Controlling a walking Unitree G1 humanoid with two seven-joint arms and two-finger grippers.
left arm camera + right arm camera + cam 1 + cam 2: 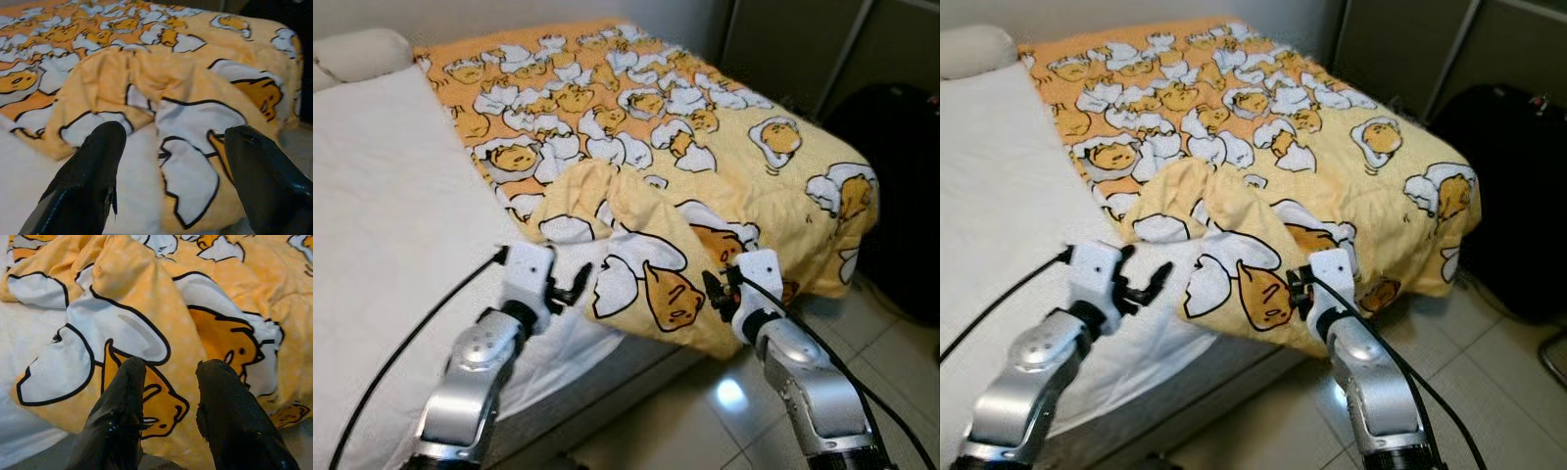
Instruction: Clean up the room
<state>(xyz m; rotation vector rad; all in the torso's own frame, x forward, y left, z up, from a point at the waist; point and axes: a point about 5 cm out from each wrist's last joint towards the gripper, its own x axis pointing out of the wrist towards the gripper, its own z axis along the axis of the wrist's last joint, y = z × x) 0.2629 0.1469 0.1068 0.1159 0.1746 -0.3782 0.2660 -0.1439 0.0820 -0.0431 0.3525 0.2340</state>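
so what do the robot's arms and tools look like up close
Both arms are glossy silver, with rounded segments and white wrist housings. The left tool and right tool each have two long, blunt black fingers. A thin black cable loops from each wrist.

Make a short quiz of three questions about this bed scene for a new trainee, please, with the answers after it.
1. True or false: the yellow egg-print blanket covers the whole white mattress.
2. Which claw has its fingers wider apart? A) left claw B) right claw
3. Fill in: the bunched blanket corner hangs over the bed's edge, above the tiled ____.

Key
1. False: the mattress on the robot's left side lies bare.
2. A: the left claw is wide open, and the right claw is open more narrowly.
3. floor
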